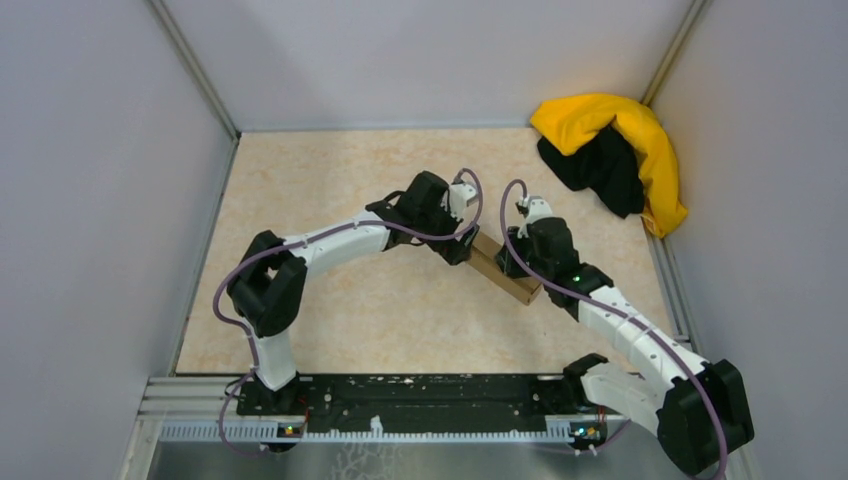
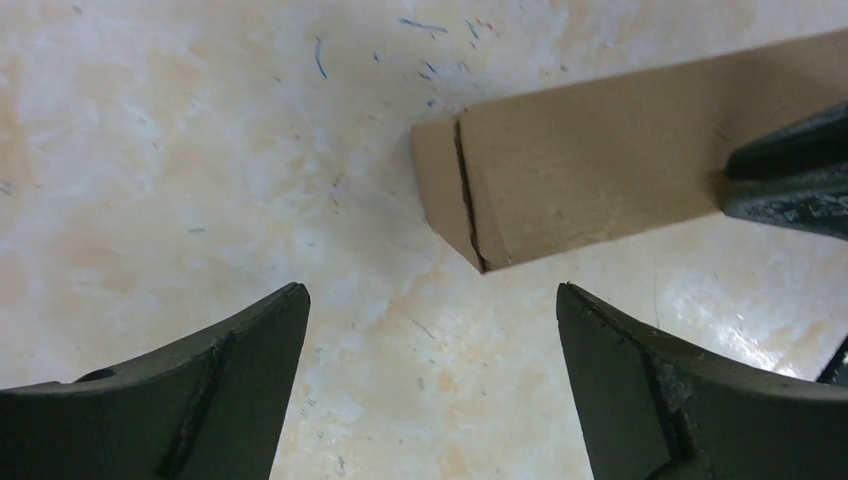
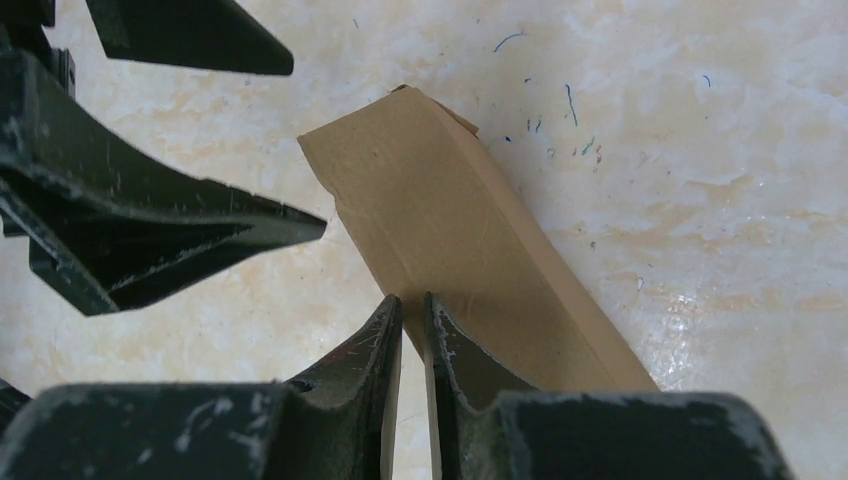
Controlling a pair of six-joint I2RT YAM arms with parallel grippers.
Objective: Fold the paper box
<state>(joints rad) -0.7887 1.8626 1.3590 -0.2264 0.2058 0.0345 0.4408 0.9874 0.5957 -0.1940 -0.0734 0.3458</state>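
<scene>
**Paper box, late stage of folding.** The paper box [image 1: 508, 272] appears as a long, narrow brown form. It sits slantwise over the table [image 1: 330, 180], a little right of centre and well clear of every edge. One end points to the far left corner, the other to the near right.

The walls seem to be up and closed. At the end nearer the left arm a dark seam [image 2: 468, 190] runs across the cardboard beside a small angled flap. By this sign the main folds are judged done, and the end flap may yet need pressing home. The other end sticks out just past the right gripper.

The right gripper [image 3: 412, 306] has its fingers drawn to a thin slit at the box's long edge, apparently nipping a wall of it. The left gripper [image 2: 430, 300] stands spread wide and holds nothing, with the seamed end just beyond its fingertips.

A yellow-and-black cloth heap [image 1: 612, 150] lies in the far right corner, well apart from the work.
</scene>
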